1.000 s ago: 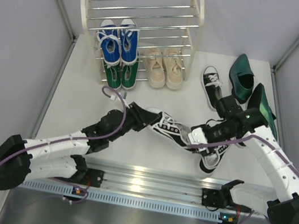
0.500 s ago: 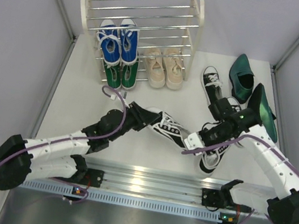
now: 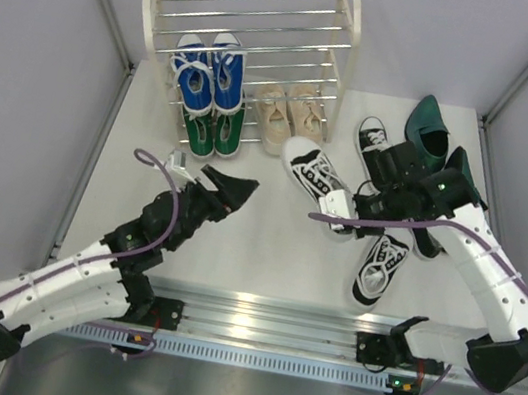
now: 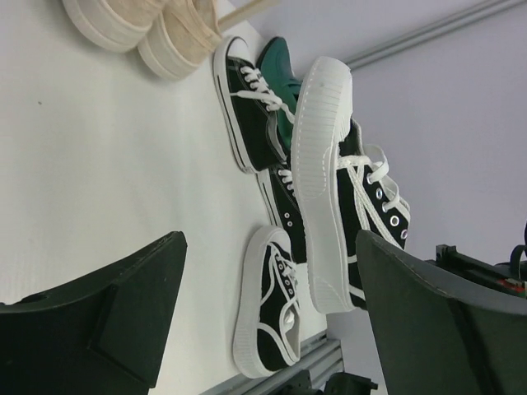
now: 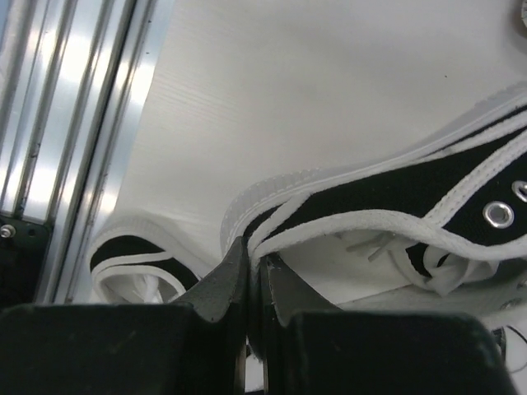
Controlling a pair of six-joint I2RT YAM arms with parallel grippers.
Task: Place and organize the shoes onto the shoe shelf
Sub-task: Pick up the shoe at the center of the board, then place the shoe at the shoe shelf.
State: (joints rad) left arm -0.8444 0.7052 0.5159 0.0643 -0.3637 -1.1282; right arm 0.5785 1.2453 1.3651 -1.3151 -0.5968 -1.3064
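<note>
Right wrist: right gripper (image 5: pixel 251 257) pinches black-and-white sneaker (image 5: pixel 395 191) by collar; left gripper (image 4: pixel 270 243) gapes.

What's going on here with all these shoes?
Two robot arms are tidying shoes onto a shoe shelf. The right gripper is shut on the heel rim of a black-and-white sneaker. The left gripper is open and empty. The blue pair, green pair and beige pair sit at the shelf. Three more sneakers and green dress shoes wait on the table.

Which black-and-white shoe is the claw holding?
The black-and-white shoe in the middle, toe near the beige pair: the right claw pinches its back rim. The other black-and-white shoes lie loose on the table.
</note>
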